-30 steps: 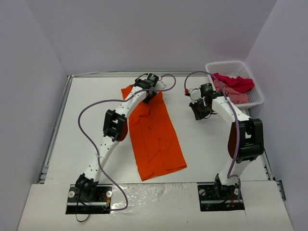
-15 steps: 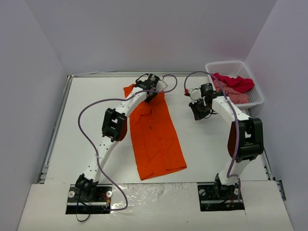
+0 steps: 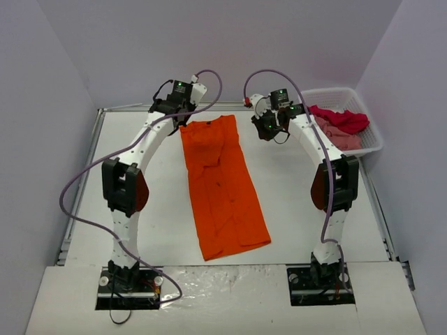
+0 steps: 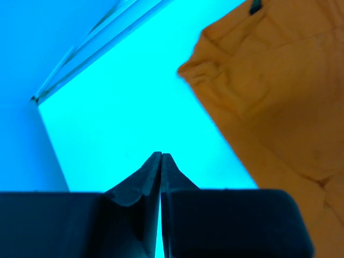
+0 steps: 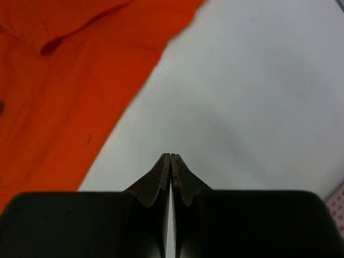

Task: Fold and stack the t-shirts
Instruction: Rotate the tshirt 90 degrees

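Observation:
The bright orange t-shirt [image 3: 222, 185] lies flat as a long strip down the middle of the table. It also shows in the left wrist view [image 4: 279, 97] and the right wrist view [image 5: 64, 80]. My left gripper [image 3: 173, 110] is raised beside the shirt's far left corner, shut and empty [image 4: 161, 156]. My right gripper [image 3: 267, 125] is raised to the right of the shirt's far right corner, shut and empty [image 5: 171, 157]. The crimson red shirt [image 3: 346, 120] and the dusty pink shirt [image 3: 335, 136] lie crumpled in the basket.
The white lattice basket [image 3: 327, 95] stands at the far right corner of the table. A metal rail [image 3: 78, 188] runs along the table's left edge. Purple cables loop above both arms.
Both arms have lifted and moved toward the far side. The left gripper has left the shirt's far end, which now lies spread flat and square.

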Action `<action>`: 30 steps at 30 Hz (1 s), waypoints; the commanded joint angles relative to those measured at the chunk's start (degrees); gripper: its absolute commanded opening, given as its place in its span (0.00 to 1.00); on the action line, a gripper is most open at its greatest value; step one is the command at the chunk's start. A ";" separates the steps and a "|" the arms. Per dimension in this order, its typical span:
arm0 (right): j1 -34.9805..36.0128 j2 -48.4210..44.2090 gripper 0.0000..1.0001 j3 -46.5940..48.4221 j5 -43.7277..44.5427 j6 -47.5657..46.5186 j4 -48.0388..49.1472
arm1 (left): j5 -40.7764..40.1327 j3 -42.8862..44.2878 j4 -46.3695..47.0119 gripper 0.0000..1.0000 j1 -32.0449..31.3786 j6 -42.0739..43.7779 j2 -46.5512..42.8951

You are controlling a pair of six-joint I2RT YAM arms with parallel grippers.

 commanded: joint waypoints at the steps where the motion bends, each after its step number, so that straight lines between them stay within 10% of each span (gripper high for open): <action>1: 2.20 6.22 0.00 6.66 -3.98 -1.32 -5.30 | -2.67 -11.34 5.50 0.02 3.59 -4.57 -10.85; 15: 9.75 20.56 0.00 20.12 -11.37 -6.25 -0.47 | -2.14 -41.52 5.17 0.02 16.34 -3.35 -39.68; 30: 11.87 31.28 0.00 26.99 -8.56 -6.60 -0.38 | -1.88 -47.25 4.38 0.02 17.76 -4.05 -43.47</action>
